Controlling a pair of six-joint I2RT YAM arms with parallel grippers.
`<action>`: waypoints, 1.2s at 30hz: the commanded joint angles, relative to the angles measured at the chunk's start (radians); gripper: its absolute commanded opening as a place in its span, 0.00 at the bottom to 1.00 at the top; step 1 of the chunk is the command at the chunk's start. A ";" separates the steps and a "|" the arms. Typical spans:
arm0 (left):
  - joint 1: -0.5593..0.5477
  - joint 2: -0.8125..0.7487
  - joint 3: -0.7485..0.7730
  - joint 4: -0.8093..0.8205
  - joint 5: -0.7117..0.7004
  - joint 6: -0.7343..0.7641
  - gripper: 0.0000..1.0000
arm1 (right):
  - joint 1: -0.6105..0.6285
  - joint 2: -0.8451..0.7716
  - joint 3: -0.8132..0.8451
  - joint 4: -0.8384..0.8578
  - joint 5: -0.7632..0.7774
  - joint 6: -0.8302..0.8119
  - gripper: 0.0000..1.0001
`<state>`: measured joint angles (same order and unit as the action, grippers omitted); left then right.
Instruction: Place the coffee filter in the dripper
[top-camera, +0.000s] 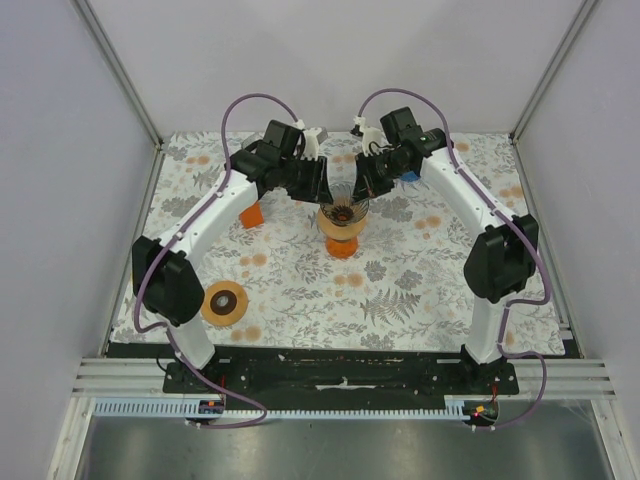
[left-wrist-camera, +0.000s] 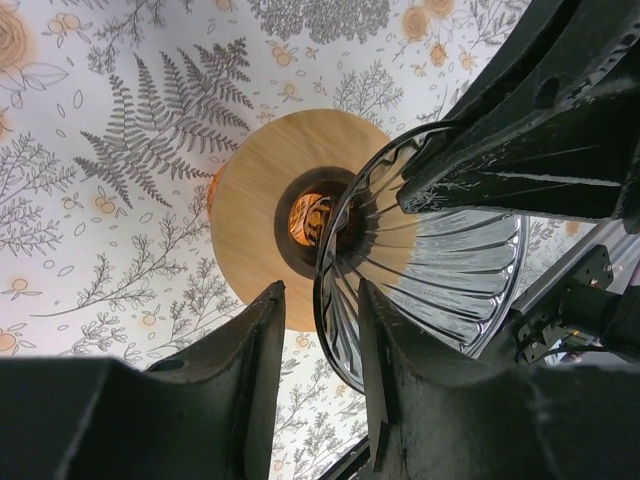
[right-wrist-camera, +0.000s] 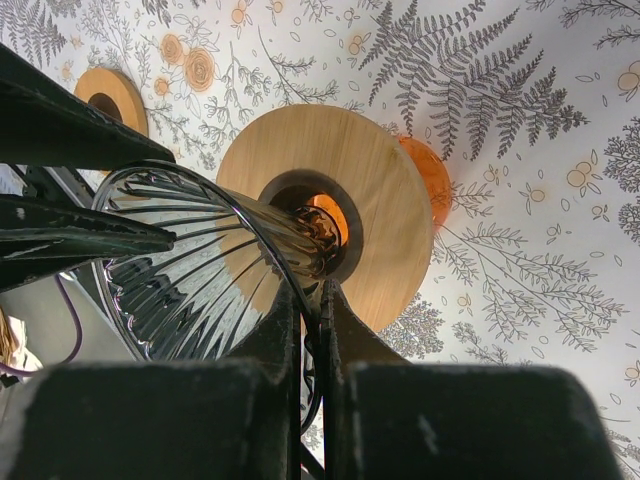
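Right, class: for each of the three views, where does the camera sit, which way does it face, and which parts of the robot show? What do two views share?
Top external: above and behind the robot, facing down at the table; left arm and right arm show.
Left wrist: on the left arm, facing down past the left fingers, which straddle the dripper rim.
Right wrist: on the right arm, facing down past the right fingers, pinched on that rim.
Shared: both wrist views show the dripper and wooden ring.
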<state>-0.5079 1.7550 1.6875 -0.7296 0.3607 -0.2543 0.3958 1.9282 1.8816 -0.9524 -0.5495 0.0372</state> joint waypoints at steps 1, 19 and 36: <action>-0.001 0.003 -0.025 0.033 0.021 -0.022 0.39 | 0.005 0.015 0.050 0.003 -0.035 0.006 0.00; 0.023 0.072 -0.114 0.025 0.055 -0.030 0.02 | 0.018 0.055 -0.004 -0.002 0.028 -0.011 0.00; 0.040 0.181 -0.275 0.076 0.031 0.004 0.02 | 0.021 0.063 -0.216 0.133 0.060 0.023 0.00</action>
<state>-0.4473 1.8057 1.5547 -0.5591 0.5087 -0.3508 0.3931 1.9244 1.7607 -0.8234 -0.5228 0.1219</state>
